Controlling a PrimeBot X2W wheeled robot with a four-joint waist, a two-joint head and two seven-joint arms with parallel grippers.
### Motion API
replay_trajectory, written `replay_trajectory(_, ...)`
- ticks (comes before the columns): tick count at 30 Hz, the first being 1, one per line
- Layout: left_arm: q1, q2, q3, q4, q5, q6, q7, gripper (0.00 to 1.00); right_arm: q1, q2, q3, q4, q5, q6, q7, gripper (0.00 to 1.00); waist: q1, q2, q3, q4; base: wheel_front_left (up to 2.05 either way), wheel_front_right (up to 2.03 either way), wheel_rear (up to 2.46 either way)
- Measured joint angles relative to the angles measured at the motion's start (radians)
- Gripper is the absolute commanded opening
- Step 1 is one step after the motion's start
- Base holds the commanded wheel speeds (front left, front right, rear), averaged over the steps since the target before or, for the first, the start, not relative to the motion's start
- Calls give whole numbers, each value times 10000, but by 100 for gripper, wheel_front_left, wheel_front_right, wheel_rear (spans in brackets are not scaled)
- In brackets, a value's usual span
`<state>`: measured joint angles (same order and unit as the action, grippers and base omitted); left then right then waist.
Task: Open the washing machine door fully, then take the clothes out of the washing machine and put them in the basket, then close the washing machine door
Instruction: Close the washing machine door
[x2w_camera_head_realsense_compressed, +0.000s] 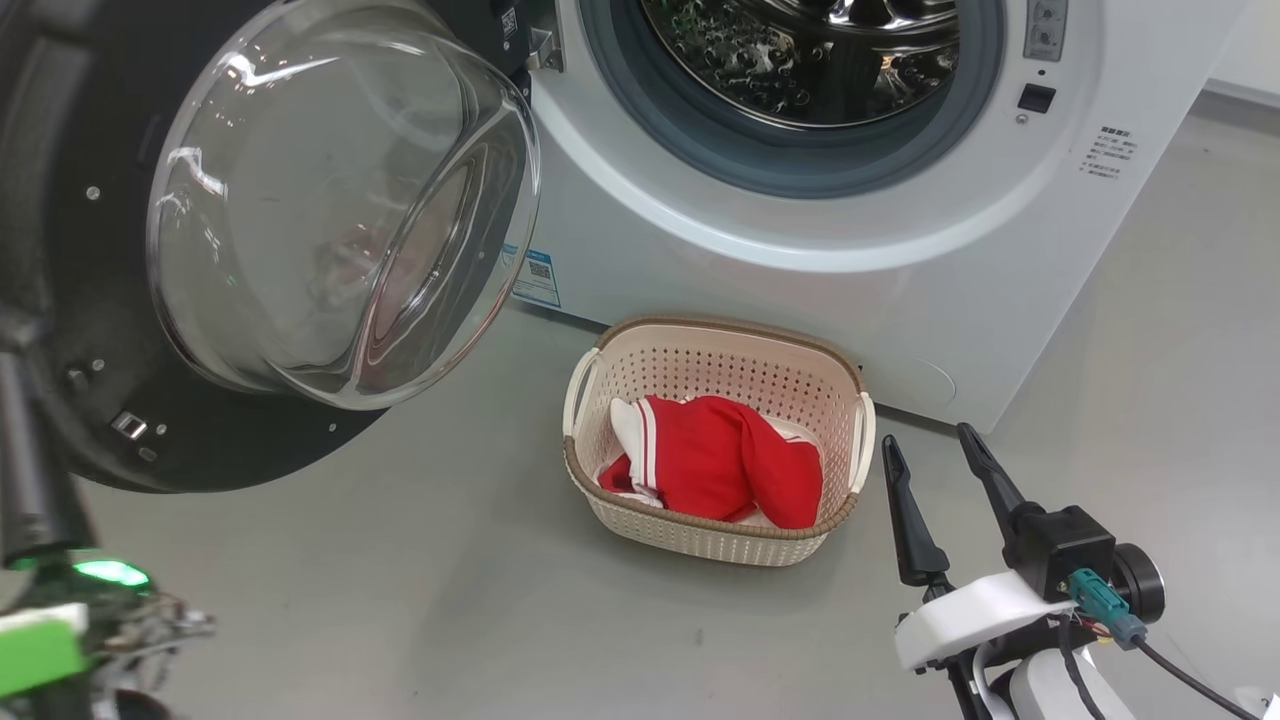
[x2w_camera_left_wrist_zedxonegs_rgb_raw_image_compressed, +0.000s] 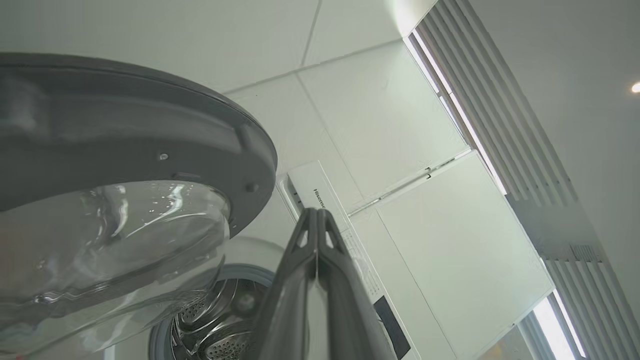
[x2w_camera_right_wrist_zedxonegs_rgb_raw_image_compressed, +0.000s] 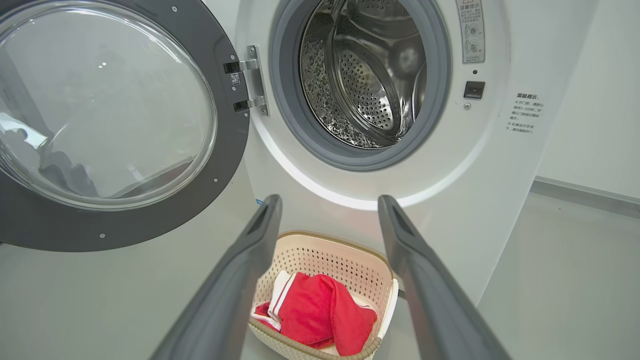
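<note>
The washing machine door (x2w_camera_head_realsense_compressed: 100, 400) stands swung open to the left, its glass bowl (x2w_camera_head_realsense_compressed: 340, 200) bulging toward me. The washing machine (x2w_camera_head_realsense_compressed: 900, 260) shows a bare steel drum (x2w_camera_right_wrist_zedxonegs_rgb_raw_image_compressed: 365, 75) with no fabric in sight. On the floor in front sits the basket (x2w_camera_head_realsense_compressed: 700, 365), with the red and white clothes (x2w_camera_head_realsense_compressed: 715, 460) inside. My right gripper (x2w_camera_head_realsense_compressed: 927, 435) hovers open and holding nothing just right of the basket, aimed over the basket (x2w_camera_right_wrist_zedxonegs_rgb_raw_image_compressed: 330, 250) toward the machine. My left gripper (x2w_camera_left_wrist_zedxonegs_rgb_raw_image_compressed: 316, 212) is shut on nothing, pointing up beside the door's rim (x2w_camera_left_wrist_zedxonegs_rgb_raw_image_compressed: 240, 150).
Grey floor spreads to the left of the basket and to the right of the machine (x2w_camera_head_realsense_compressed: 1180, 350). The door's hinge (x2w_camera_right_wrist_zedxonegs_rgb_raw_image_compressed: 252, 77) joins it to the machine's left side. A white wall with a grey skirting (x2w_camera_right_wrist_zedxonegs_rgb_raw_image_compressed: 585, 192) runs at the right.
</note>
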<state>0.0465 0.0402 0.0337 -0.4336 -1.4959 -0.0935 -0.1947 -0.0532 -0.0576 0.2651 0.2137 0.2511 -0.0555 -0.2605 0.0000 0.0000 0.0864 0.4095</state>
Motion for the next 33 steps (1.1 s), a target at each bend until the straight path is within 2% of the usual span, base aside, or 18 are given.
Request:
replay_trajectory(5, -328, 132, 1480, 98, -433, -10, 0, 0, -14, -12, -40, -81, -33, -10, 0, 100, 0, 0, 143, 44, 0, 0, 0)
replay_trajectory(10, -682, 989, 2740, 871, -1078, 113, 136, 0, -100, -63, -54, -132, -84, -13, 0, 100, 0, 0, 307, 99, 0, 0, 0)
replay_trajectory(19, -1714, 2320, 4057, 2941, -2516, 880, 982, 0, -256, -113, -12, -125, -148, -10, 0, 100, 0, 0, 509, 108, 0, 0, 0)
replay_trajectory(24, -2314, 2920, 4437, 4286, -3269, 1549, 1519, 0, -432, -138, 92, -132, -167, 13, 17, 100, 0, 0, 592, 25, 0, 0, 0)
replay_trajectory(25, -2353, 3300, 4454, 4715, -3430, 1789, 1847, 0, -513, -142, 115, -132, -178, 15, 46, 100, 0, 0, 627, -43, 0, 0, 0)
replay_trajectory(33, -2784, 4113, 4029, 6071, -3695, 2027, 2974, 0, -636, -247, 111, -132, -247, 17, 90, 100, 0, -1, 763, -351, 0, 0, 0)
